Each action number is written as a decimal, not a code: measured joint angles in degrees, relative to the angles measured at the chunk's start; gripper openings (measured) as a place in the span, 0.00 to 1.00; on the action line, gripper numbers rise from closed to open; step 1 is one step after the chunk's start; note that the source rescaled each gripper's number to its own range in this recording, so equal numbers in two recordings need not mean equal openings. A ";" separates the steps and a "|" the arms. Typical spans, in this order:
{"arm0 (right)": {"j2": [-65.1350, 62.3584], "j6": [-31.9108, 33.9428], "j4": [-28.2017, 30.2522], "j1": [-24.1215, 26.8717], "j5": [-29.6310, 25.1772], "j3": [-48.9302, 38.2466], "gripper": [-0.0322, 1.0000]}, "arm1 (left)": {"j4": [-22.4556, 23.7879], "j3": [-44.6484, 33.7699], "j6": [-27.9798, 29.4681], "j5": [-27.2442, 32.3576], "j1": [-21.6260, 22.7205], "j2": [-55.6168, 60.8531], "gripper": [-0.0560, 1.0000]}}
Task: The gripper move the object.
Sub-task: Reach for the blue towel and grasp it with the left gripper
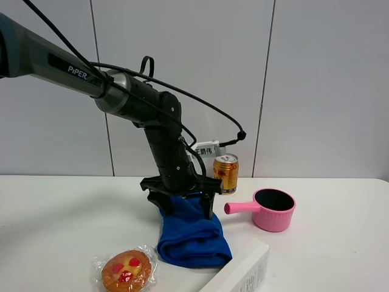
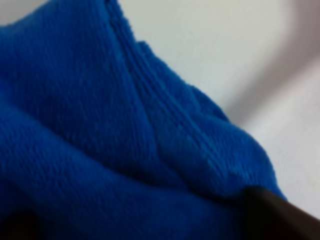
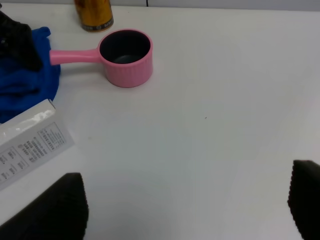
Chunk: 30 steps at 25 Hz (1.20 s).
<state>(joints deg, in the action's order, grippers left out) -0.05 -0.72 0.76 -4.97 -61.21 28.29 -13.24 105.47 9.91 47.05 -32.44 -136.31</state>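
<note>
A blue towel (image 1: pixel 194 243) lies crumpled on the white table at centre front. My left gripper (image 1: pixel 187 207) is down over its far end, fingers spread wide with the cloth between them. The left wrist view is filled by the towel (image 2: pixel 125 150), with one dark fingertip (image 2: pixel 272 215) at one corner and a dark shape at the opposite one. The towel also shows in the right wrist view (image 3: pixel 25 85). My right gripper (image 3: pixel 185 220) is open and empty above bare table; it is out of the exterior view.
A pink saucepan (image 1: pixel 273 210) (image 3: pixel 125 57) stands right of the towel, handle towards it. A gold can (image 1: pixel 225 173) (image 3: pixel 94 12) stands behind. A white box (image 1: pixel 243 274) (image 3: pixel 30 140) lies at the front edge. A wrapped cookie (image 1: pixel 126 269) lies front left.
</note>
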 joint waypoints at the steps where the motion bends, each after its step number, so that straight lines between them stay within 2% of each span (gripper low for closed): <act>1: 0.00 0.00 0.00 0.00 0.00 0.00 1.00 | 0.00 0.64 0.00 0.32 -0.12 -0.48 0.86; 13: 0.00 0.00 0.00 0.00 0.00 0.00 1.00 | 3.38 2.30 0.00 1.53 -1.39 -1.54 0.84; 30: 0.00 0.00 0.00 0.00 0.00 0.00 1.00 | 4.21 2.35 0.00 1.20 -1.48 -2.03 0.83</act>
<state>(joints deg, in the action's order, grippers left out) -0.05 -0.72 0.76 -4.97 -61.21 28.29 -9.03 107.83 9.91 48.25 -33.92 -138.33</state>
